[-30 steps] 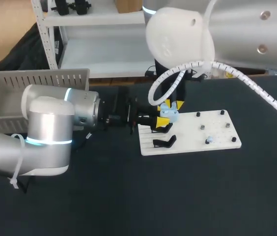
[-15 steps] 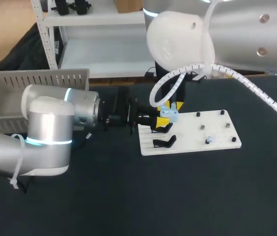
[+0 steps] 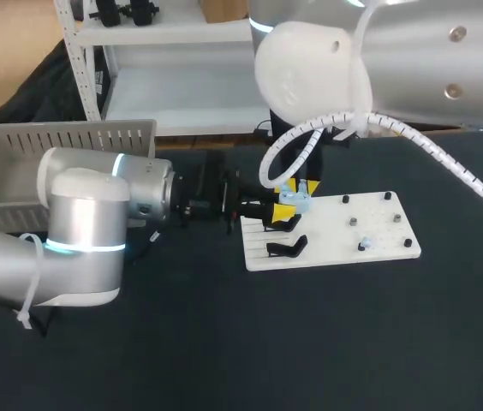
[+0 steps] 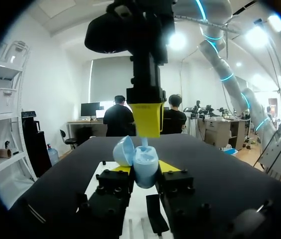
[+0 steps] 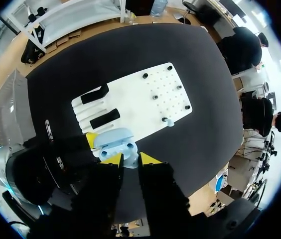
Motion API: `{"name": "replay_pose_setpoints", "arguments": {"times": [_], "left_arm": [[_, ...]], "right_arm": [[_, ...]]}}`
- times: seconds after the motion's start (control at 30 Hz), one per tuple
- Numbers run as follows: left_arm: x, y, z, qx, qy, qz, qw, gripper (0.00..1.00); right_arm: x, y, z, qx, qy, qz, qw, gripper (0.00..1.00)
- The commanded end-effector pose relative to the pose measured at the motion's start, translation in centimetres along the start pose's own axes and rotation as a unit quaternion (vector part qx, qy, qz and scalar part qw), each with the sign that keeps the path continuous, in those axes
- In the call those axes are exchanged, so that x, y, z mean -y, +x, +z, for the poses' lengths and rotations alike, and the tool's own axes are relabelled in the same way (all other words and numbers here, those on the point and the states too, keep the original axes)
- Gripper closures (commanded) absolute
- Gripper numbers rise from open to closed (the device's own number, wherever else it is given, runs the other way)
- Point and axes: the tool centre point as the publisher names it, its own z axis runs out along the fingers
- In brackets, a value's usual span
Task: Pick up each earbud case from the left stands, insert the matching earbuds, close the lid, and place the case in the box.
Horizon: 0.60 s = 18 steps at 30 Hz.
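Head view, from the left: the grey box [image 3: 19, 163] sat well behind the left gripper [image 3: 283, 211], whose fingers clasped the open light-blue earbud case [image 3: 294, 199] from both sides. Just above it the right gripper [image 3: 301, 186] pinched an earbud [image 4: 144, 142] at the case's mouth. Beyond the fingertips lay the white board [image 3: 378, 244].

The left pincer [image 4: 145, 169] hides the lower half of the pale blue plastic earbud case [image 4: 144, 160] it clamps. The small pale earbud [image 4: 144, 142] pinched in the right pincer [image 5: 129, 159] shows only its stem. The grey slatted basket [image 3: 19, 163] runs off the head view's edge. On the white perforated board [image 3: 383, 250], the little pieces [image 3: 363, 246] are too small to identify.
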Motion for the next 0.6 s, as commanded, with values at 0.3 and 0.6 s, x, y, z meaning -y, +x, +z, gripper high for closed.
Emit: {"name": "replay_pose_setpoints", "arguments": {"times": [0.3,0.6], "left_arm": [[-0.03,0.0,0.09,-0.001,-0.001,0.0,1.0,1.0],[-0.03,0.0,0.09,-0.001,-0.001,0.0,1.0,1.0]], "right_arm": [[-0.1,-0.29,0.38,-0.004,0.001,0.0,1.0,1.0],[-0.11,-0.45,0.7,-0.008,0.003,0.003,1.0,1.0]]}}
